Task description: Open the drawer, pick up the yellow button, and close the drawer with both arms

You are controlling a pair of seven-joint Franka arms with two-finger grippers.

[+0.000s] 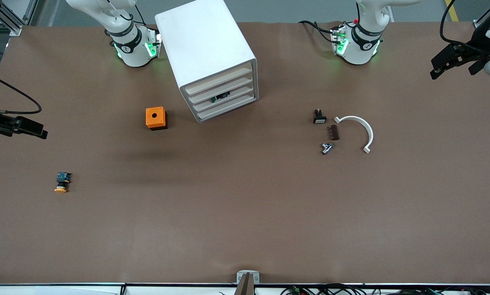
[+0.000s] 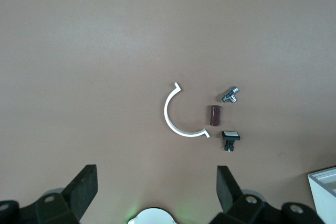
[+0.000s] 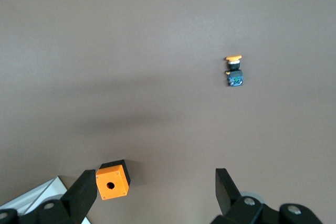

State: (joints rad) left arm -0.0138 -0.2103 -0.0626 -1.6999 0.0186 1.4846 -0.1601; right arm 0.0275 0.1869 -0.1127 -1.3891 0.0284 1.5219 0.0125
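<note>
I have both arms pulled back and raised, one over each end of the brown surface [image 1: 245,213]. My left tool [image 2: 157,190] hangs over the left arm's end with its fingers [image 2: 84,184] spread wide and nothing between them; from its wrist camera I look down on a small cluster of parts: a white curved piece [image 1: 368,127], a small brown block [image 1: 334,132] just beside it, a black-and-white small part [image 1: 319,117] close to those two, and a little metal fitting [image 1: 326,148] lying nearer the front camera than the brown block. My right tool [image 3: 152,192] hangs over the right arm's end, also spread open and empty. The button [image 1: 62,182] lies on the surface near the right arm's end, well apart from everything else and nearer the front camera than the orange cube [image 1: 155,118]; it rests on its side, yellow-orange cap pointing toward the front camera, dark body at the other end. The orange cube, with a round hole in its top face, sits beside the white drawer cabinet [image 1: 210,57], toward the right arm's end from it. The cabinet stands turned at an angle between the two arm bases, all of its drawers pushed in; through the front of one drawer I can make out something small and dark, but cannot tell what it is.
</note>
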